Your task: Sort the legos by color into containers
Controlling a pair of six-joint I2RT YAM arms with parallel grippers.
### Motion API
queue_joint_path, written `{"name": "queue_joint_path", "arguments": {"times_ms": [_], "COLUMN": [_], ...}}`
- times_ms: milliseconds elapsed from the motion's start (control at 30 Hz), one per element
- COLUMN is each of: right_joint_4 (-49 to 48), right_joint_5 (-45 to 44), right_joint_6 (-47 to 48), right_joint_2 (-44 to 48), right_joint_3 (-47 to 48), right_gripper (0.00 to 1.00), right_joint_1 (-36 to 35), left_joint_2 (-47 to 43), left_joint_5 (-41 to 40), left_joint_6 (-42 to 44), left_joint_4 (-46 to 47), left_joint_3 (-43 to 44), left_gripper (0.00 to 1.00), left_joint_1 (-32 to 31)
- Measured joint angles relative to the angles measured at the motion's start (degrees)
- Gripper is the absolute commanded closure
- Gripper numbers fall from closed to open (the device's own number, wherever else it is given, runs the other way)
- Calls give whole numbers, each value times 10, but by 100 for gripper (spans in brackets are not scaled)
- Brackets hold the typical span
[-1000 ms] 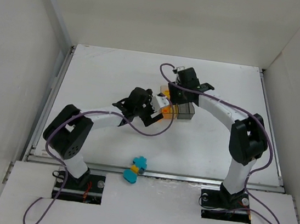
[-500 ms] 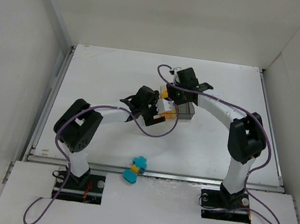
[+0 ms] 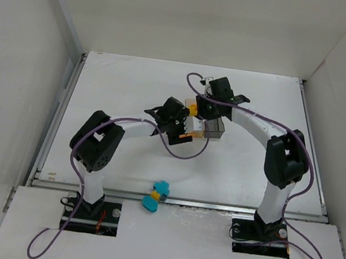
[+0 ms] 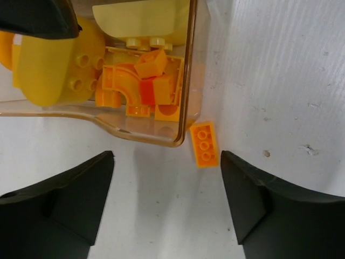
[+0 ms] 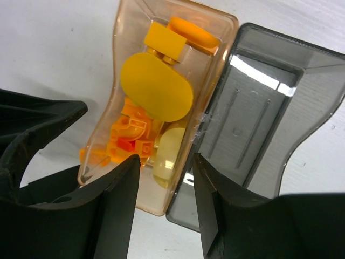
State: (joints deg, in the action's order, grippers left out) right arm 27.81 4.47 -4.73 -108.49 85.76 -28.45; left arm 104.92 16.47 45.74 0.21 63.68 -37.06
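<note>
Over the white table (image 3: pixel 121 84), seen from above, both arms extend to two joined bins at the centre. The left gripper (image 3: pixel 183 126) is at the orange bin (image 3: pixel 193 132). The right gripper (image 3: pixel 208 112) is over the bins, by the grey bin (image 3: pixel 216 130). Teal pieces (image 3: pixel 157 194), with a yellow one among them, lie close together at the table's near edge.

From the left wrist, the fingers are spread wide and hold nothing. Between them, nearer the right finger, a small orange brick (image 4: pixel 205 144) lies flat, hollow underside up, just outside the orange bin's corner. That bin holds orange and yellow pieces (image 4: pixel 145 91). The brick looks light, hard and smooth, so it is likely to skid. Pinching its long sides, clear of the bin wall, seems best.

From the right wrist, the jaws stand partly apart above the bins' near ends, gripping nothing. No pieces show in the grey bin.
</note>
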Motion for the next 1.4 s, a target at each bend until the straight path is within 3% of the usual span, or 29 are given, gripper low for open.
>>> {"name": "queue_joint_path", "arguments": {"times_ms": [233, 500, 567, 667, 800, 1100, 1233, 1400], "right_joint_4": [0, -8, -12, -14, -13, -19, -24, -30], "right_joint_5": [5, 5, 5, 5, 5, 5, 5, 7], "right_joint_6": [0, 0, 0, 0, 0, 0, 0, 0], "right_joint_2": [0, 1, 2, 3, 9, 24, 28, 30], "right_joint_3": [-5, -26, -33, -42, -52, -60, -68, -69], "right_gripper": [51, 51, 51, 51, 51, 51, 51, 51], "right_joint_1": [26, 48, 49, 52, 54, 61, 63, 65], "left_joint_2": [20, 23, 24, 31, 37, 24, -51, -130], "left_joint_5": [28, 43, 37, 22, 12, 54, 76, 109], "left_joint_6": [-6, -24, -35, -56, -76, -76, -54, -48], "left_joint_4": [-54, -92, -92, -87, -81, -109, -130, -89], "left_joint_3": [35, 36, 36, 40, 46, 38, -3, 17], "left_gripper": [44, 51, 65, 75, 100, 100, 100, 100], "left_joint_1": [0, -13, -19, -24, -26, -11, 10, 21]}}
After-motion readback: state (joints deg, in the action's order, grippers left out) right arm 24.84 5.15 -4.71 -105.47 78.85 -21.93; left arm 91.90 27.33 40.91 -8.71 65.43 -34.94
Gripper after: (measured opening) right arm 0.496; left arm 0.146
